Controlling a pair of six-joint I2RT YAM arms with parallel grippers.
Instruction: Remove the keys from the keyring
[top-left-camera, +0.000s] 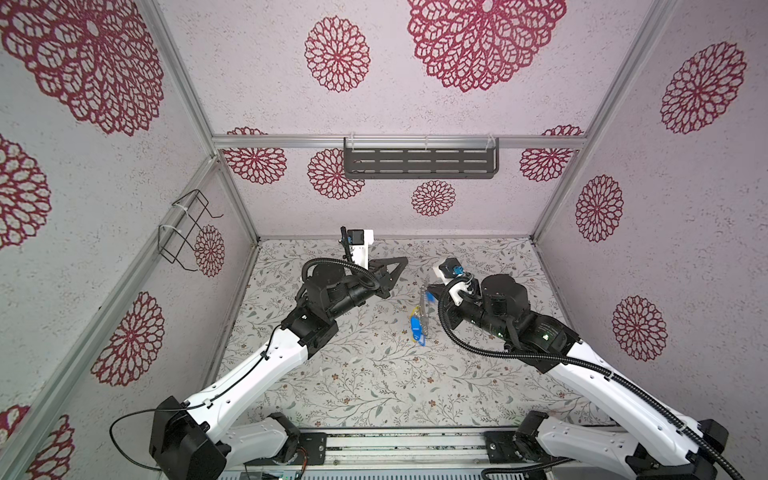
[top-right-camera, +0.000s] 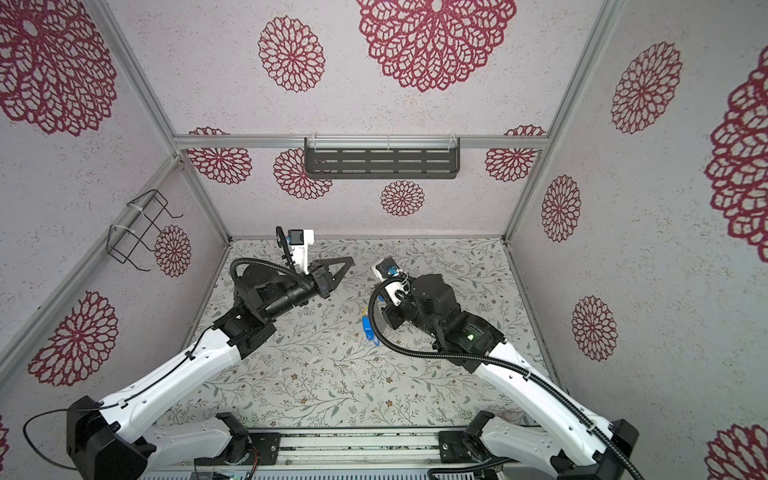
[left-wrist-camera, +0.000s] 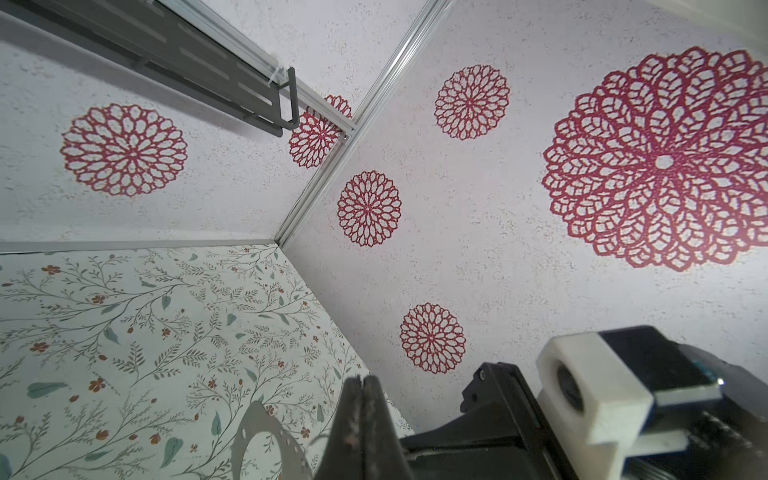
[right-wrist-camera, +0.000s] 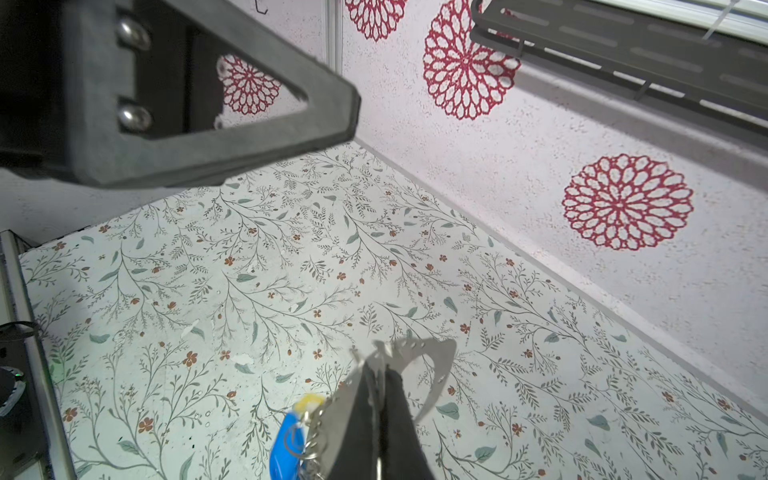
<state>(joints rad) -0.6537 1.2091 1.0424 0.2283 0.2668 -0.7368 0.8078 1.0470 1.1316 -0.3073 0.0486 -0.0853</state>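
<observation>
Right wrist view: right gripper (right-wrist-camera: 378, 374) is clamping the keyring (right-wrist-camera: 419, 351), keys (right-wrist-camera: 289, 440) hanging from it; left gripper (top-left-camera: 404, 260) is hovering closed, empty.

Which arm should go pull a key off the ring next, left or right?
Left. The right pincer is shut on the keyring, with the keys hanging from it; the left pincer is shut, empty and close by.

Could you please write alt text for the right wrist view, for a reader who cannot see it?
The right gripper, jaws shut, pinches the edge of a grey keyring over a floral table, with blue and yellow keys attached to it. The left gripper, shut and empty, is close by.
</observation>
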